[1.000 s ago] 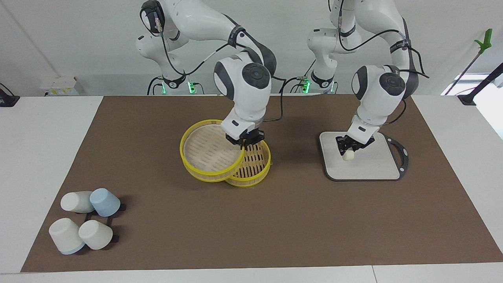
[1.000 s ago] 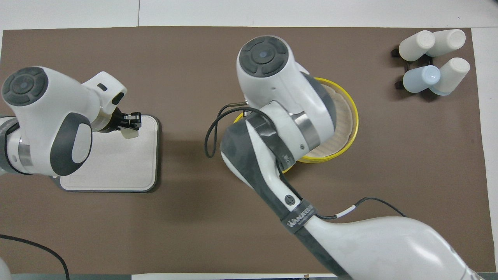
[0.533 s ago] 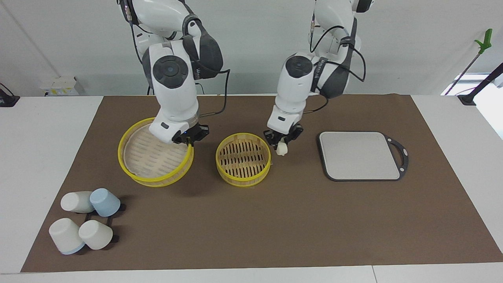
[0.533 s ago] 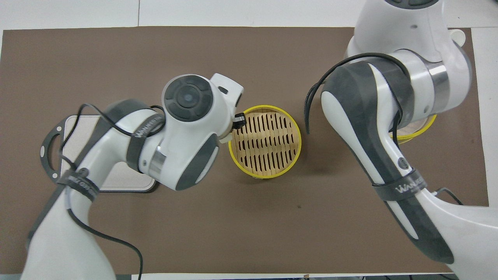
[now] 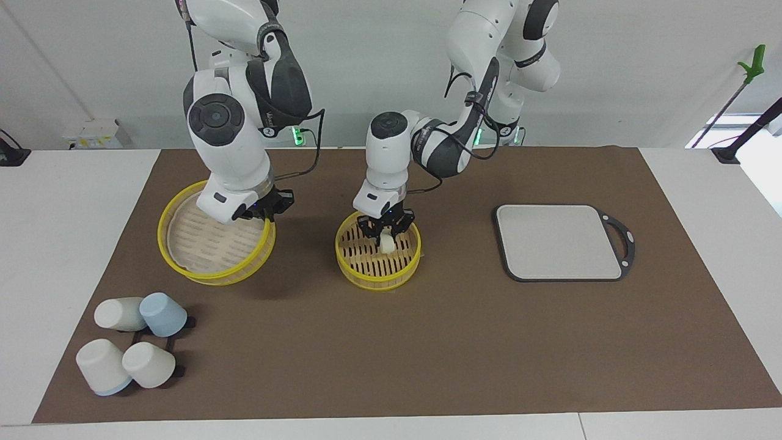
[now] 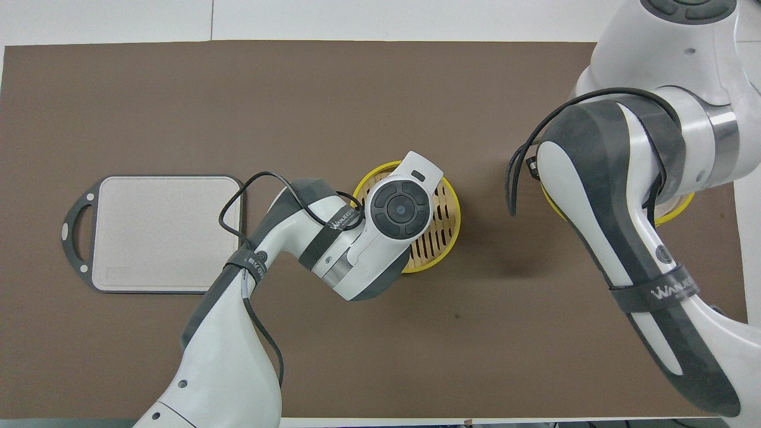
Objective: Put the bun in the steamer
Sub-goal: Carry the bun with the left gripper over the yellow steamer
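Note:
The yellow-rimmed steamer (image 5: 366, 278) stands mid-mat, its slatted floor bare. My left gripper (image 5: 386, 237) reaches down inside it, shut on the small pale bun (image 5: 388, 244), which hangs just above or on the slats; I cannot tell which. In the overhead view the left arm covers most of the steamer (image 6: 439, 229) and hides the bun. My right gripper (image 5: 264, 214) is shut on the rim of the steamer's lid (image 5: 201, 244), held tilted over the mat toward the right arm's end. Only a yellow sliver of the lid (image 6: 678, 208) shows from overhead.
A grey square board (image 5: 559, 241) with a black rim lies toward the left arm's end, nothing on it, also seen from overhead (image 6: 160, 232). Several white and blue cups (image 5: 131, 342) lie on a rack at the mat's corner farthest from the robots.
The left gripper carried the bun from beside the steamer's rim to inside it and lowered. The right gripper moved the lid farther toward the right arm's end.

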Tool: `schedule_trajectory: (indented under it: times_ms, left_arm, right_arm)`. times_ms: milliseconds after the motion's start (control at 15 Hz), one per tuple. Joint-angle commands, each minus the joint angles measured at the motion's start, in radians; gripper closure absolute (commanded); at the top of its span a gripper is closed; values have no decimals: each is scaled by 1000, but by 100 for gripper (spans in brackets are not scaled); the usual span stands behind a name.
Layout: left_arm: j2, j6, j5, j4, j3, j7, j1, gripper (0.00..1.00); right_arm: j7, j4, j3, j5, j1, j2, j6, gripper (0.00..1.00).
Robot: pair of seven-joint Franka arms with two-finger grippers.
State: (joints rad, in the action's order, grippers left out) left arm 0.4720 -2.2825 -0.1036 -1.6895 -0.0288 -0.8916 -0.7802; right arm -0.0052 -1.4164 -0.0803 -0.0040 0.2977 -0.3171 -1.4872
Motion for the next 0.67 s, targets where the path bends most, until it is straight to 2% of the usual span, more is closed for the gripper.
schedule_trajectory:
  times_ms: [0,67,200,400,600]
  left_arm:
    - [-12,-12,-24,-16,-8,51,-1,61]
    - [-13,-12,-22,-19,-6,51,-2,53]
    - [-13,-11,-19,-21,-6,42,-4,0]
    - [-30,4,-10,-22,-6,37,2,0]
    - [-127,133,7,-27,-5,51,53,0]
  right_arm:
    - [-13,-39,4,9,-5,33,-19,100]
    - [-13,-38,4,9,-5,33,-19,100]
    - [-9,-38,4,9,1,33,-21,100]
    - [-7,-38,4,9,3,33,-24,100]
    - [-4,-38,5,9,6,33,-30,100]
